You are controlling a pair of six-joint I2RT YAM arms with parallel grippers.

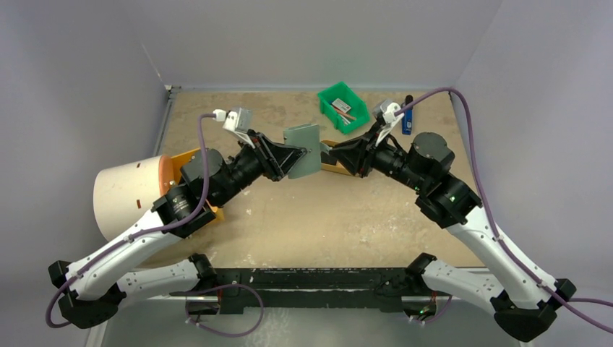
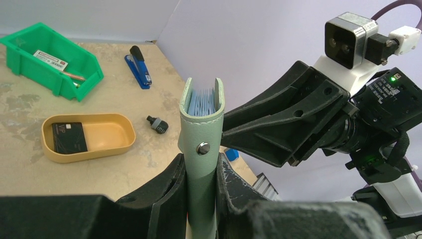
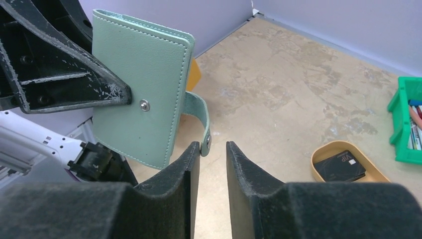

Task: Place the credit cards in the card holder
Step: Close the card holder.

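My left gripper (image 2: 201, 174) is shut on the grey-green card holder (image 2: 201, 149) and holds it upright above the table, pale blue pockets at its top. From above the card holder (image 1: 302, 150) hangs between both grippers. My right gripper (image 3: 213, 147) is open by a narrow gap, right beside the card holder (image 3: 139, 84). The loose snap strap (image 3: 201, 124) touches the tip of its left finger, unclamped. A black credit card (image 2: 69, 137) lies in the tan oval tray (image 2: 109, 134); it also shows in the right wrist view (image 3: 343, 164).
A green bin (image 1: 343, 107) with small items stands at the back. A blue stapler (image 1: 407, 116) lies at the back right. A small black knob (image 2: 157, 124) lies near the tray. A large white roll (image 1: 130, 195) stands at the left beside my left arm.
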